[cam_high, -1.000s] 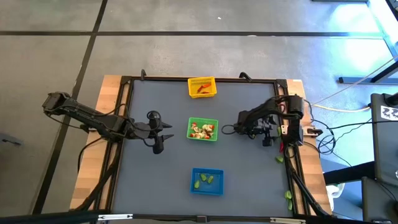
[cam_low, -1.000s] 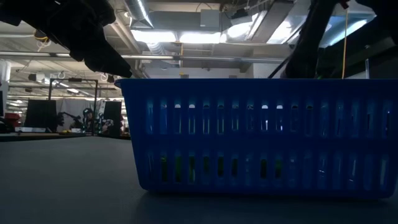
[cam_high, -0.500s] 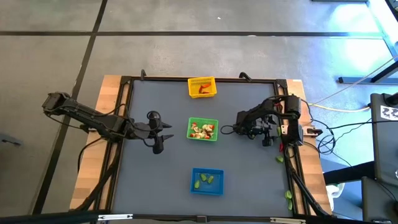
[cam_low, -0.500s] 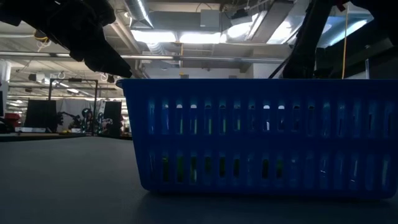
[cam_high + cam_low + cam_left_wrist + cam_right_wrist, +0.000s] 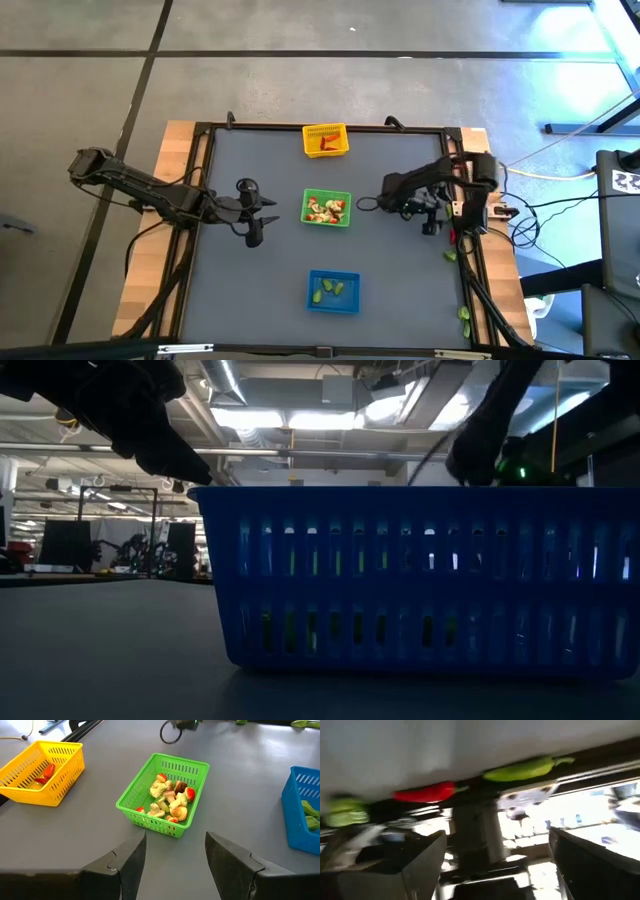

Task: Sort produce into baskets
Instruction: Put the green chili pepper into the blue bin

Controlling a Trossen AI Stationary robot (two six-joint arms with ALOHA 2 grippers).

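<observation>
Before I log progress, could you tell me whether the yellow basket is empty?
Not empty: the yellow basket holds a few red pieces in one corner.

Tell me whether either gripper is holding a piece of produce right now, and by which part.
Nothing is held. The left gripper is open and empty, short of the green basket. The right gripper is open and empty too, near the table's right edge.

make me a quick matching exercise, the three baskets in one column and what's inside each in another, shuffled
Column one:
1. yellow basket
2. green basket
3. blue basket

Column two:
A. only light green pieces
B. a mixed heap of red, pale and light green pieces
C. red pieces

Pairs: 1-C, 2-B, 3-A
</observation>
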